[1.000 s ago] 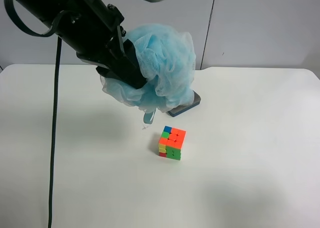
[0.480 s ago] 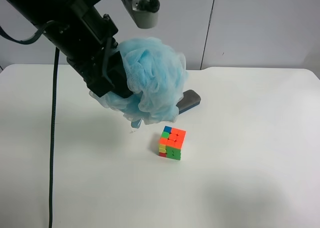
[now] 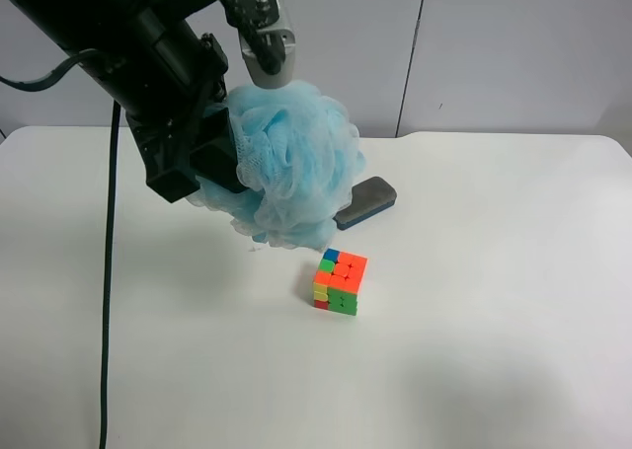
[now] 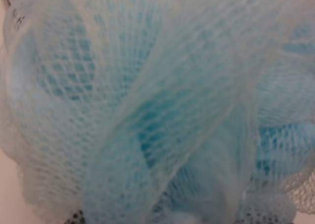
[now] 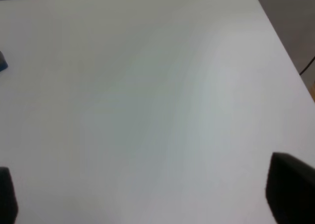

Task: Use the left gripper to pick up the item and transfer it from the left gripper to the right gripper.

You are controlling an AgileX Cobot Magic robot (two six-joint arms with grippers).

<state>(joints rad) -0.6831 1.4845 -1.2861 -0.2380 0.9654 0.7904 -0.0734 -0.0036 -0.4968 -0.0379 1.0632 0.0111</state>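
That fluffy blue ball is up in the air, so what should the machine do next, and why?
Probably carry the pouf across toward the other arm. The left end effector is clamped on it, and mesh fills the left wrist view. The right end effector is open, with only table in front of it, so the pouf seems not yet within its reach.

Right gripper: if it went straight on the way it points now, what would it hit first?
Most likely the table. The right wrist view shows only white tabletop ahead of the open right gripper; the pouf is nowhere in its line. Depth is hard to judge.
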